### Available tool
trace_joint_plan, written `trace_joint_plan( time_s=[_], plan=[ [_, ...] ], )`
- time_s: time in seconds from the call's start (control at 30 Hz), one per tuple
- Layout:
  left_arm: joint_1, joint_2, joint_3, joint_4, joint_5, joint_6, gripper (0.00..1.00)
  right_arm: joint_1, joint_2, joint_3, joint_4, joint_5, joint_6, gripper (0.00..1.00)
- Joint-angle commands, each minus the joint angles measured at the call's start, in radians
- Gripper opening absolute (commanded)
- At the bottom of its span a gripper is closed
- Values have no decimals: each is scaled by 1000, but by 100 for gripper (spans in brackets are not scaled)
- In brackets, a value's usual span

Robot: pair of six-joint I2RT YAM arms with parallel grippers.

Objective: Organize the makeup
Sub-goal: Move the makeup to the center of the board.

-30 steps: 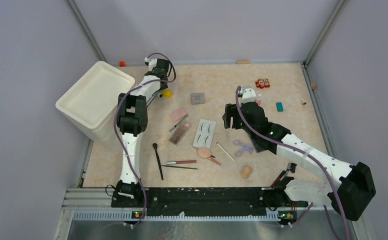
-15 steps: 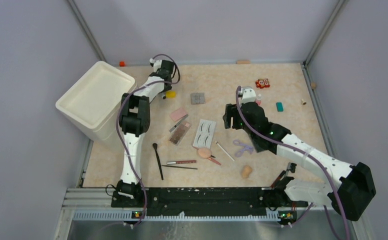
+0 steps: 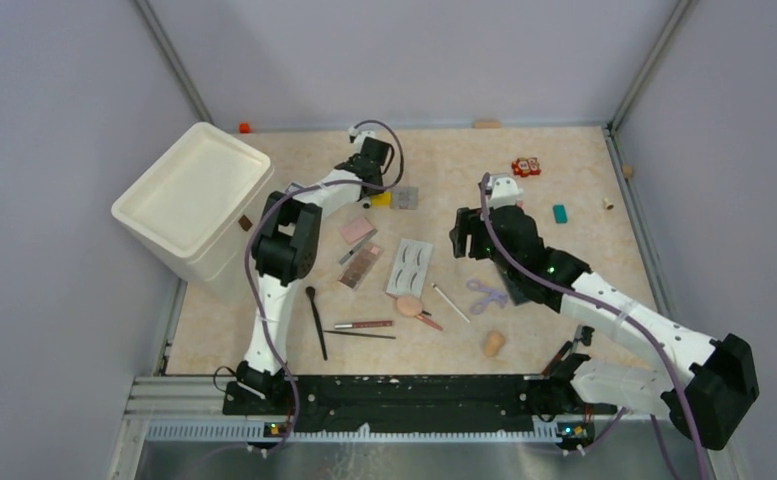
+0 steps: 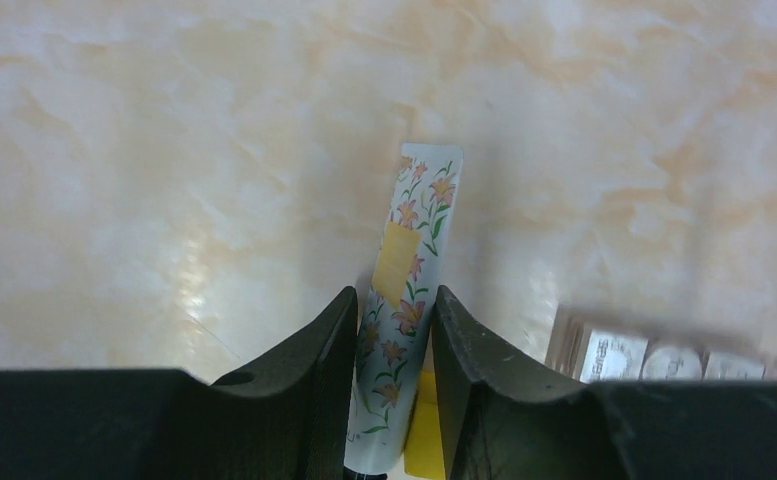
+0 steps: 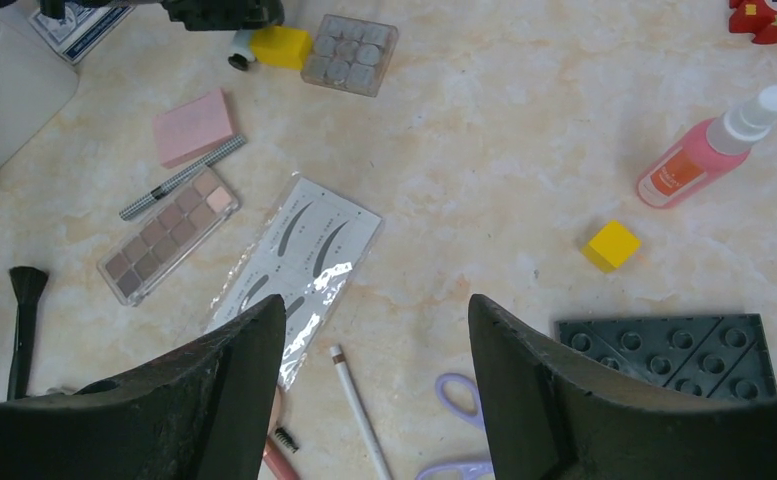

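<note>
Near edge of the table: a peach sponge (image 3: 493, 343) right of centre, with two pencils (image 3: 364, 325) and a black brush (image 3: 317, 322) left of centre.

Toward the middle: the purple curler (image 3: 485, 294), then the right gripper (image 5: 376, 305), fingers wide apart and holding nothing, hovering above the tabletop. The white false-eyelash card (image 5: 299, 250) lies just to this gripper's left, its long axis running roughly from near edge to far edge. The brown eyeshadow palette (image 5: 169, 232) and pink compact (image 5: 194, 125) lie past it toward the left edge. The right arm is judged the nearer one for card and curler.

Toward the far edge, centre: the left gripper (image 4: 396, 295), fingers closed against both sides of a floral tube (image 4: 419, 210). The tube's long axis runs parallel to the fingers, and its free end projects past the tips. Whether it touches the tabletop cannot be told. A yellow block (image 3: 381, 198) and a grey pan case (image 3: 404, 197) sit just beside the tips, the case farther right. Setting the tube down is judged to need clearance from both.
</note>
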Motion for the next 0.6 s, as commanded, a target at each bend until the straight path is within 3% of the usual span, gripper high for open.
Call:
trace_joint_plan(
  time_s=[0.0, 0.3, 0.57],
  plan=[
    [-71, 4, -136, -31, 153, 41, 38, -11, -41, -15, -3, 20, 19, 66],
    [-202, -8, -225, 66, 249, 123, 41, -11, -81, -23, -25, 43, 39, 66],
    [-261, -111, -374, 88, 245, 67, 45, -11, -147, -35, -51, 93, 52, 66]
  ],
)
